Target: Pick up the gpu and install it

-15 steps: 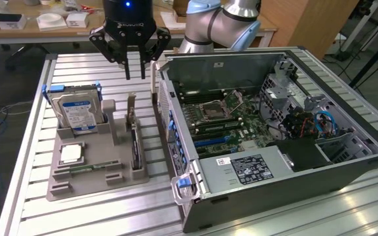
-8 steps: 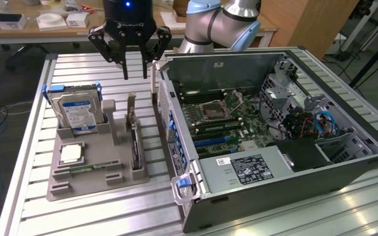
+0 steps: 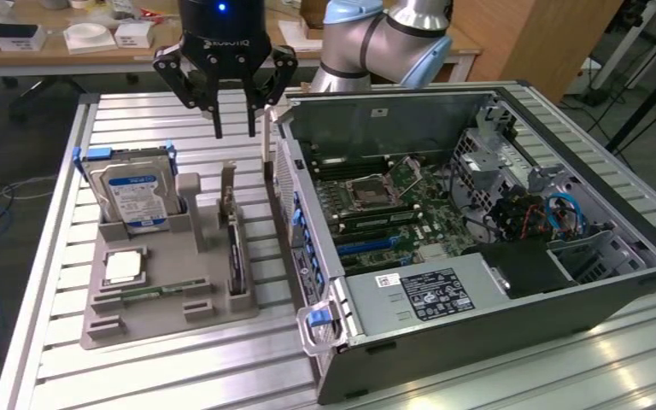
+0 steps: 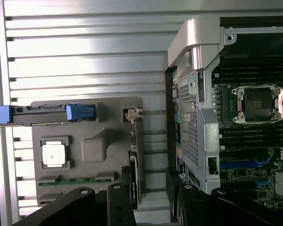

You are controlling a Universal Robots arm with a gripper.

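The hand [image 3: 233, 130] is seen part open and empty above the gpu [image 3: 233, 248], which is stood edge-on in the grey tray [image 3: 163, 329], its faces barely made out.

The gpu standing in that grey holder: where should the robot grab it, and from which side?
Probably its exposed upper edge, coming from straight above. The gpu stands on edge in a slot of the grey holder, so its lower edge is buried and its two flat faces point sideways, one for each finger. The open end effector hangs above it.
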